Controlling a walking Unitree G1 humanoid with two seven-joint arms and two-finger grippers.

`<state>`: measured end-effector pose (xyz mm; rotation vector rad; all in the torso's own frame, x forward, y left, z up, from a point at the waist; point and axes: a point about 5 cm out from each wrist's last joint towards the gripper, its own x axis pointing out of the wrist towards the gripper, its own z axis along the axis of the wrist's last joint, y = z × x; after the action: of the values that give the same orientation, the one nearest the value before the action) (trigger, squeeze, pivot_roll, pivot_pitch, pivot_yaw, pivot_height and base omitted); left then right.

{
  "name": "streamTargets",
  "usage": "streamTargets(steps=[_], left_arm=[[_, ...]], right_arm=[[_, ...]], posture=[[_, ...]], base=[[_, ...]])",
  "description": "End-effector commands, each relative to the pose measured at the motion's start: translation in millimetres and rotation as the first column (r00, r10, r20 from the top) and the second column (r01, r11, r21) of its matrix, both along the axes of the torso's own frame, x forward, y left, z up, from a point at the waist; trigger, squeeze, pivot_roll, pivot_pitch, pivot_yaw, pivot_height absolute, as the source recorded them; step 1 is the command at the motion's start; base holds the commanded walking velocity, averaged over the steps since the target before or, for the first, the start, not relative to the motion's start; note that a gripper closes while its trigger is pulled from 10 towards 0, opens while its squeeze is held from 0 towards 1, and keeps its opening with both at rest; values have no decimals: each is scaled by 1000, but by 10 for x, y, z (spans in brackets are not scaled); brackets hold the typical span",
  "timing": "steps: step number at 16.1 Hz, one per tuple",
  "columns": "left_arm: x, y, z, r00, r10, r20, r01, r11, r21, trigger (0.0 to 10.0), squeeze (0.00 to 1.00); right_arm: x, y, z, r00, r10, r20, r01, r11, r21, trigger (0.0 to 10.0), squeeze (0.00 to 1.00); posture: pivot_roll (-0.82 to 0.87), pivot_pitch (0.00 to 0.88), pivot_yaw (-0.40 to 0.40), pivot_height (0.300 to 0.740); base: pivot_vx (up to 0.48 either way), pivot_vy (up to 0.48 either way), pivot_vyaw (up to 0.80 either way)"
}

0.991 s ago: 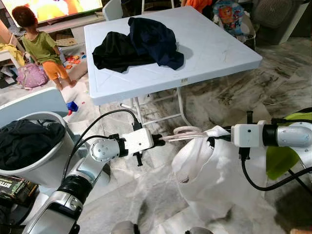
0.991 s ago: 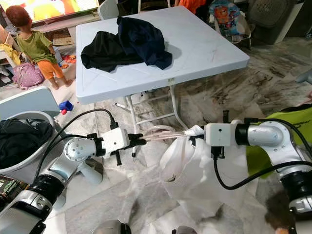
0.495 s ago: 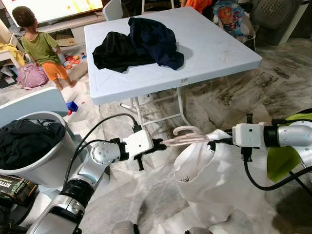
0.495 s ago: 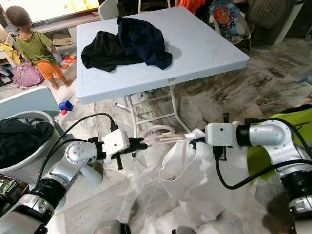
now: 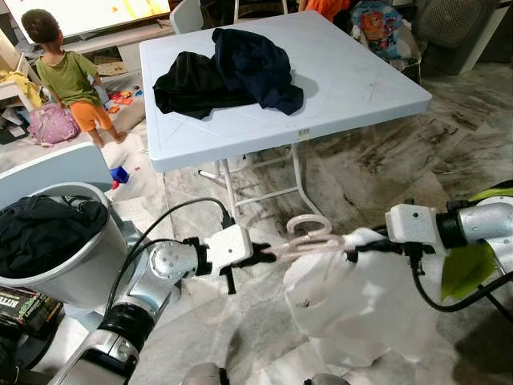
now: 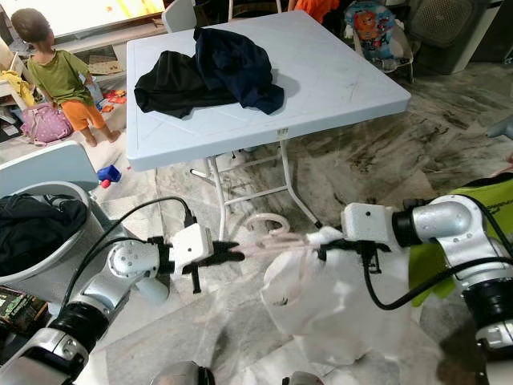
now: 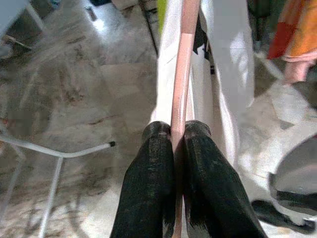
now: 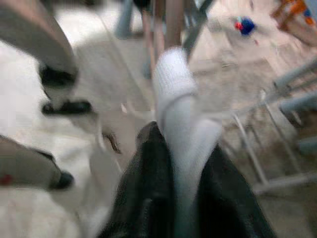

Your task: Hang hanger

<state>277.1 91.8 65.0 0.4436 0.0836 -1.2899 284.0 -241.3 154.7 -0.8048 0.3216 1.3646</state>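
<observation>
progress looks early: left gripper (image 5: 258, 257) clamped on pale pink plastic hanger (image 5: 309, 238), right gripper (image 5: 361, 245) clamped on white cloth garment (image 5: 353, 297) draped over it, hanging not yet done.

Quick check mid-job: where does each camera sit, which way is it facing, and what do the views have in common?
Left and right eye views: on the head, facing forward and down at the white garment, pink hanger, white table and both silver arms.
Left wrist view: along the left gripper, shut on the hanger's pink bar, garment beyond.
Right wrist view: blurred, along the right gripper, clamped on white cloth.
Shared: every view shows the garment; the hanger appears in the eye views and left wrist view.
</observation>
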Motion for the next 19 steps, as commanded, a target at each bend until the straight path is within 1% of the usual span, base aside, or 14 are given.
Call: streamTargets(steps=[1,3,4,5,7,8,11,13,14,15,16,17,18,19], left_arm=[[-2,-42,39,1000,-7,8,7,1000,-27,0,0],[-10,-47,46,1000,23,0,-23,997,-70,0,0],[-11,-41,46,999,46,-14,-47,995,-92,0,0],[-11,-29,43,997,71,-25,-73,991,-108,0,0],[-15,-14,30,993,111,-38,-115,985,-129,0,0],[-19,-12,26,992,122,-40,-127,982,-137,0,0],[16,3,25,975,215,-49,-220,959,-176,0,0],[41,5,37,968,244,-55,-250,949,-191,0,0],[63,14,43,959,277,-64,-284,937,-201,0,0],[80,24,45,948,308,-84,-319,923,-216,0,0],[83,29,41,944,317,-92,-330,918,-219,0,0],[91,38,32,935,338,-110,-355,907,-225,0,0],[97,37,34,931,346,-114,-364,903,-228,0,0],[114,35,46,925,360,-118,-378,895,-237,0,0]], right_arm=[[30,97,88,998,56,-9,-56,998,40,10000,1000],[115,107,104,998,50,46,-51,999,17,10000,1000],[193,114,133,994,25,108,-26,1000,9,10000,1000],[267,131,183,986,4,168,-7,1000,19,10000,1000],[354,174,242,971,-34,236,22,998,52,10000,1000],[376,188,256,964,-36,265,23,998,52,10000,1000],[409,227,237,946,-43,321,23,998,64,10000,1000],[423,233,251,929,-57,365,33,997,73,10000,1000],[444,243,285,909,-87,407,51,994,99,10000,1000],[487,261,364,859,-159,488,88,982,165,10000,1000],[497,268,397,840,-191,509,100,975,200,10000,1000],[509,281,458,795,-278,539,130,946,296,10000,1000],[507,272,443,790,-300,534,148,939,310,10000,1000],[505,238,387,777,-341,529,195,930,312,10000,1000]], posture=[[-118,0,37,740],[-107,0,32,740],[-103,0,29,740],[-101,0,29,740],[-95,0,25,740],[-94,0,24,740],[-94,0,24,740],[-94,0,24,740],[-94,0,25,740],[-96,0,27,740],[-98,0,30,740],[-100,0,33,740],[-101,0,34,740],[-102,0,35,740]], base=[[0,0,0],[0,0,0],[0,0,0],[0,0,0],[0,0,0],[0,0,0],[0,0,0],[0,0,0],[0,0,0],[0,0,0],[0,0,0],[0,0,0],[0,0,0],[0,0,0]])
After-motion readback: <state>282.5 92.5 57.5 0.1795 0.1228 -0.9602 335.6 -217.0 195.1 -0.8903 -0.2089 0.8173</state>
